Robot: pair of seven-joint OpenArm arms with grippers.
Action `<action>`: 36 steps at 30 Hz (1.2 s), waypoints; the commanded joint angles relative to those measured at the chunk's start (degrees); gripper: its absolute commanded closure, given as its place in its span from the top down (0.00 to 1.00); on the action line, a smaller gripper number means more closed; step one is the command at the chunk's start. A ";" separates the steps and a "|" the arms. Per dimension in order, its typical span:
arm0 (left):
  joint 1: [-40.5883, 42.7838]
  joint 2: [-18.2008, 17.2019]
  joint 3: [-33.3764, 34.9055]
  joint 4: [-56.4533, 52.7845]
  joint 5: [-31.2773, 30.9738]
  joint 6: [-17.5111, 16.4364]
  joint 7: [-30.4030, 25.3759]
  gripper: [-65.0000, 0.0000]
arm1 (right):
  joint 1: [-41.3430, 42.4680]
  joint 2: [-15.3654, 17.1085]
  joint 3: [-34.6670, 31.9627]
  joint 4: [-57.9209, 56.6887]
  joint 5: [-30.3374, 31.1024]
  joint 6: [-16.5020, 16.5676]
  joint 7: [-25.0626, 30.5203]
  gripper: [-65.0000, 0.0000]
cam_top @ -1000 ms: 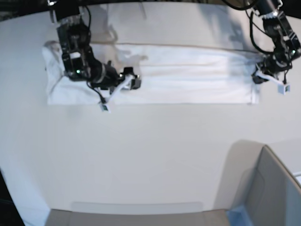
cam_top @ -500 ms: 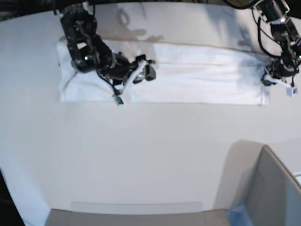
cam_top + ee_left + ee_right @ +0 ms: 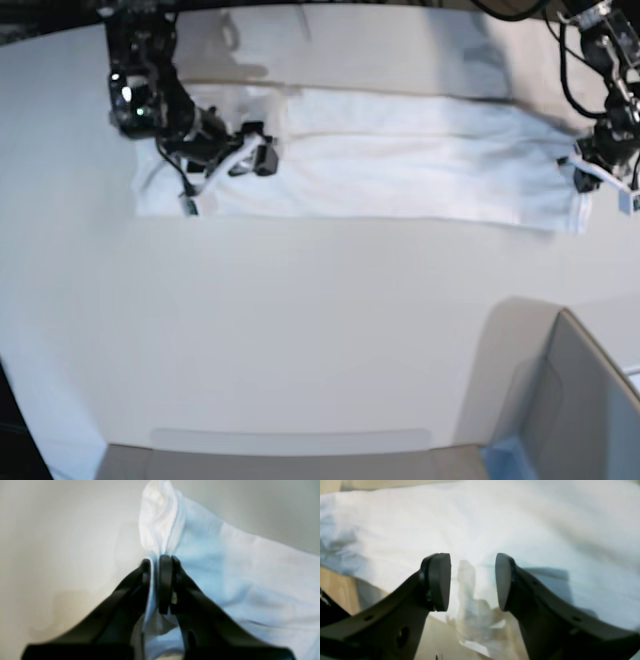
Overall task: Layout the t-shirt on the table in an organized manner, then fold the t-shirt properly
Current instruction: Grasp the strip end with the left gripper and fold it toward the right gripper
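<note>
White bench [image 3: 300,340] carries the t-shirt [image 3: 400,175], folded into a long band along its far side. Left pincer [image 3: 158,562] is clamped on one end fold; right pincer [image 3: 472,580] gapes empty above the cloth. Recommended: grip the opposite end before lifting, keeping the band taut

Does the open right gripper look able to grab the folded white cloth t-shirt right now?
Probably yes: the right gripper hangs open well above the white cloth t-shirt, nothing between them; the left gripper pinches the far end.
</note>
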 commanded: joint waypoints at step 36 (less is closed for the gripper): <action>-0.83 20.40 21.82 13.59 -0.67 0.08 7.51 0.00 | -0.76 0.09 4.22 -2.72 -4.78 0.24 3.61 0.45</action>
